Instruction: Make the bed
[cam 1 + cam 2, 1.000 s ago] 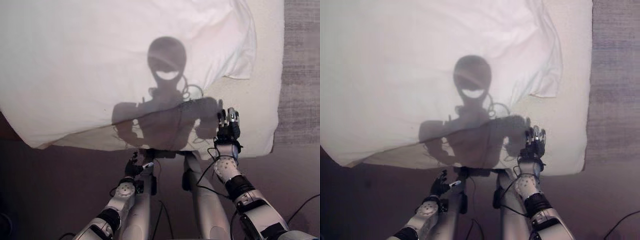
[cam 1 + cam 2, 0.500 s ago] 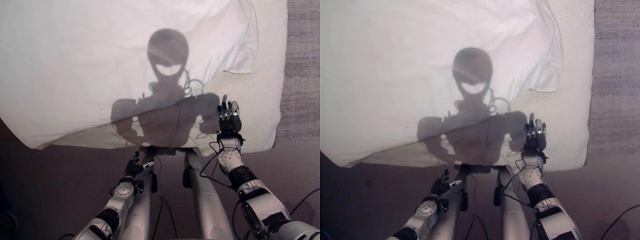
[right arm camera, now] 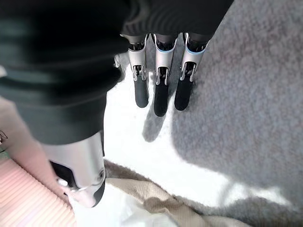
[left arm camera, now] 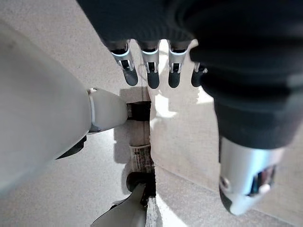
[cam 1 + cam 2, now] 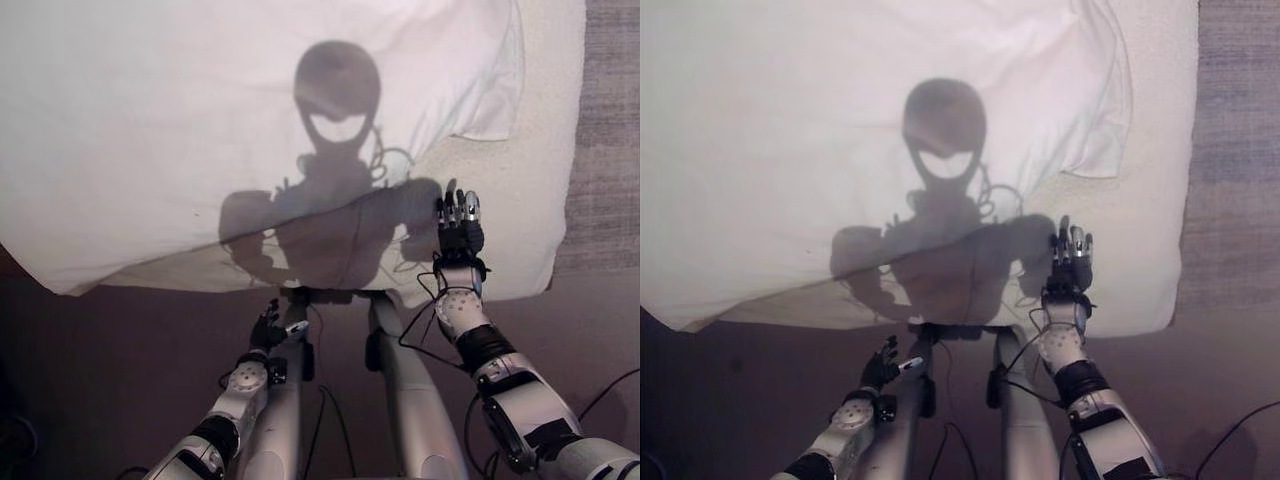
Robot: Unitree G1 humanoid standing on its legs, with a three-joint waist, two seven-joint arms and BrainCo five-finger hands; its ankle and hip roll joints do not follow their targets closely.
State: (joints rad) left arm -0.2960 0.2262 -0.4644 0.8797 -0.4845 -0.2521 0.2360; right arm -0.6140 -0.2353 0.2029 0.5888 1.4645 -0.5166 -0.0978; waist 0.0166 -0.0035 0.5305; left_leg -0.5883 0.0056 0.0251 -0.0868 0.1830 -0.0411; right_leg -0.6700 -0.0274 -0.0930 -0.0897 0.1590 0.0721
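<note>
Both head eyes look down on the bed [image 5: 520, 215]; wrist cameras hug hands.

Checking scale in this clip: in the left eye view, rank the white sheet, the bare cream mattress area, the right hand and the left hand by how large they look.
1. white sheet
2. bare cream mattress area
3. right hand, fingers straight
4. left hand; it looks smaller, but it hangs lower, farther from the camera, so that ranking is unsure.

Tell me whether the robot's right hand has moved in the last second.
Yes. The right hand has reached a little farther over the cream fleece mattress cover, its straight fingers now closer to the white sheet's corner than before.
</note>
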